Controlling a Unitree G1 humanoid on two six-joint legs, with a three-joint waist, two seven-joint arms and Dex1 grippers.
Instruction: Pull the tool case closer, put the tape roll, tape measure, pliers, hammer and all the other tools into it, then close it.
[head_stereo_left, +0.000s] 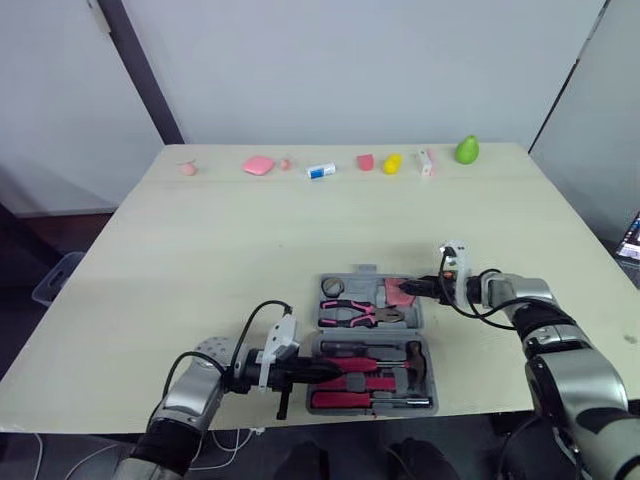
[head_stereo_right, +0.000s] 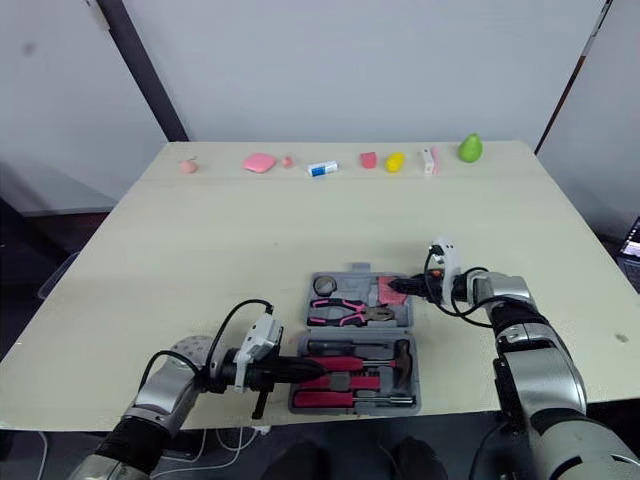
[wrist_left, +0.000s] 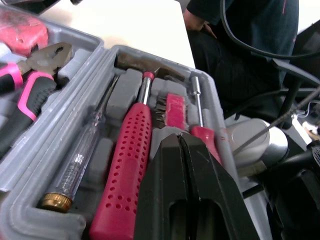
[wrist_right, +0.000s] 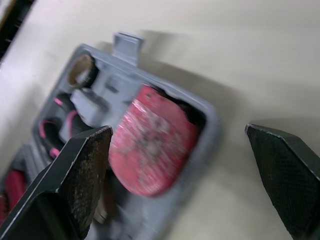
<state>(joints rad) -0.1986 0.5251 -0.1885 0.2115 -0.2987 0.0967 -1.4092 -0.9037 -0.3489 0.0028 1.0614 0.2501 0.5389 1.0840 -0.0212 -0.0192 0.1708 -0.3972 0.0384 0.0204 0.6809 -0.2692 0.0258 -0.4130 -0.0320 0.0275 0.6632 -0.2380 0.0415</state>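
The grey tool case (head_stereo_left: 432, 345) lies open near the table's front edge. Its far half holds the tape roll (head_stereo_left: 332, 287), the pink-handled pliers (head_stereo_left: 350, 315) and the red tape measure (head_stereo_left: 400, 292). Its near half holds the red-handled hammer (wrist_left: 127, 165), a clear tester screwdriver (wrist_left: 80, 160) and other small tools. My left gripper (head_stereo_left: 316, 371) is shut, its tips over the near half's left side, just above a red screwdriver handle (wrist_left: 205, 137). My right gripper (wrist_right: 178, 130) is open at the case's far right corner, one finger on each side of the tape measure (wrist_right: 150, 150).
A row of small things lines the table's far edge: pink pieces (head_stereo_left: 258, 165), a white-and-blue box (head_stereo_left: 320, 171), a yellow piece (head_stereo_left: 392, 163) and a green pear (head_stereo_left: 466, 150). The case sits close to the front edge (head_stereo_left: 470, 410).
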